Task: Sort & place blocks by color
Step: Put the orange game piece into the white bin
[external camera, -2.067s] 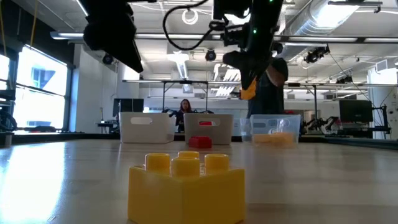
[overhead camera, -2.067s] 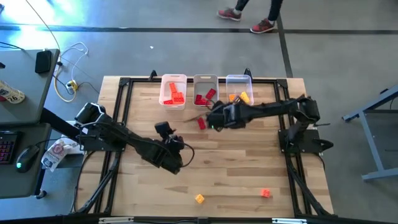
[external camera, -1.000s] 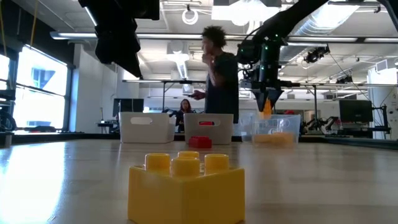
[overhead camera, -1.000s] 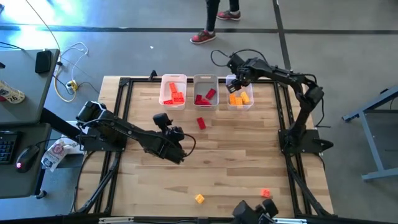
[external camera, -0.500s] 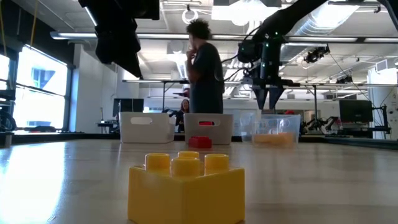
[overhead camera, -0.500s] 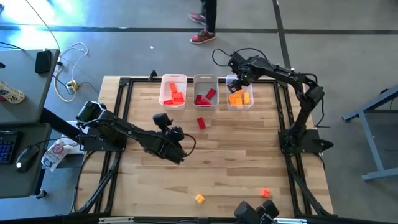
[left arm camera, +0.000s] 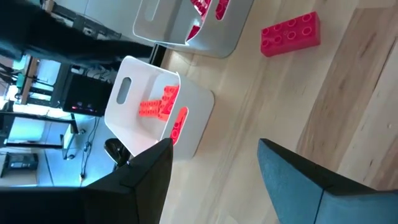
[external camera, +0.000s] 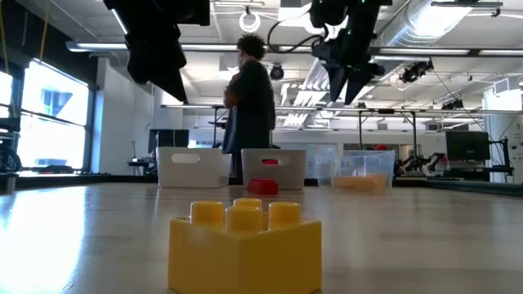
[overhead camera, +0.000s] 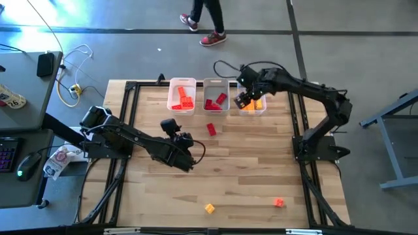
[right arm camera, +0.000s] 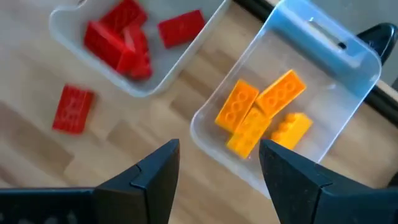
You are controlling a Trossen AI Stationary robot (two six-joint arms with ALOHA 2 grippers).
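My right gripper [overhead camera: 243,101] [external camera: 346,83] hangs open and empty high above the near rim of the right bin [right arm camera: 323,74], fingers pointing down. That bin holds several orange-yellow blocks [right arm camera: 261,115]. The middle bin [overhead camera: 215,83] holds red blocks [right arm camera: 121,37], and the left bin [overhead camera: 182,83] holds orange-red blocks [left arm camera: 160,106]. One red block [overhead camera: 211,129] [left arm camera: 290,34] lies flat on the table in front of the middle bin. A yellow block [overhead camera: 209,208] [external camera: 245,245] and an orange block [overhead camera: 279,203] sit near the near edge. My left gripper [overhead camera: 179,137] [left arm camera: 214,180] waits open above the table's left middle.
The three bins stand in a row along the far edge. A black frame rail [overhead camera: 130,88] borders the table. Bare wood [overhead camera: 248,163] spans the middle. A person [external camera: 248,98] walks behind the far edge. A side desk with cables [overhead camera: 72,65] stands to the left.
My right gripper held an orange-yellow block over the right bin, let it go into the bin, then rose and shifted slightly toward the near-left, over the bin's near rim. The person behind the table walked toward the left.
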